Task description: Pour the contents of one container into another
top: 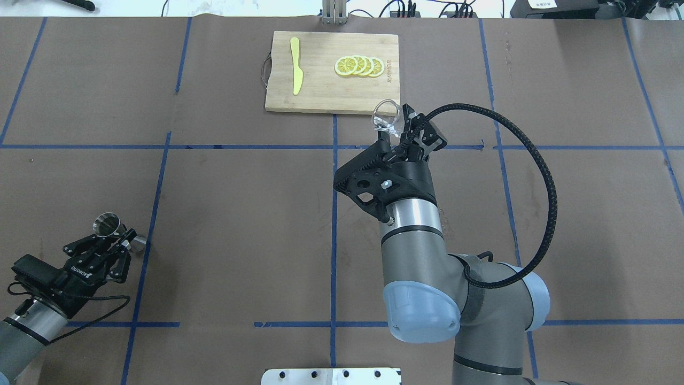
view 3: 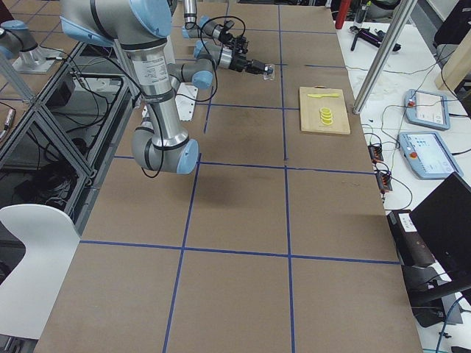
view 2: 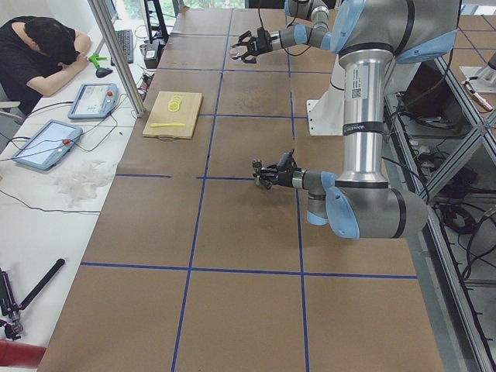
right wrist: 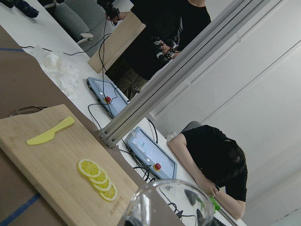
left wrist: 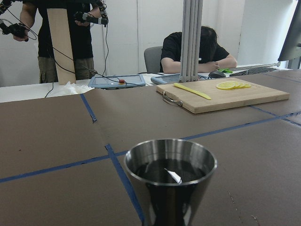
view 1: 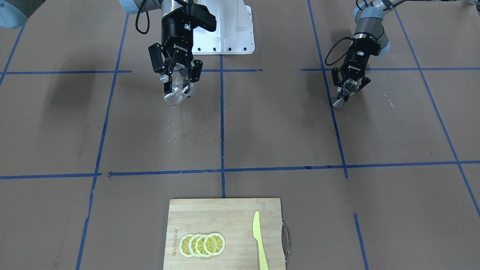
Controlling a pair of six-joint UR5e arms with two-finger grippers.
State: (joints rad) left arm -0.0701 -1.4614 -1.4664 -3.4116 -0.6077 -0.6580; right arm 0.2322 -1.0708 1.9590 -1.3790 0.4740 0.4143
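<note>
I see my right end effector (view 1: pixel 179 83) clenched on the tilted glass cup (view 1: pixel 175 96) above the desk (view 1: pixel 262 131), left end effector (top: pixel 124 239) grasping the upright jigger (top: pixel 107 224).

The brand name ROBOTIQ is printed in white letters on the black body of the right gripper (view 1: pixel 179 85) and of the left gripper (view 1: pixel 350 90). The cutting board (view 1: pixel 225 213) carries a burned-in mark at 9 o'clock from the lemon slices (view 1: pixel 202 244), too small to read. A printed label (view 2: pixel 358 80) on an upright grey arm section in the left side view is also illegible.
</note>
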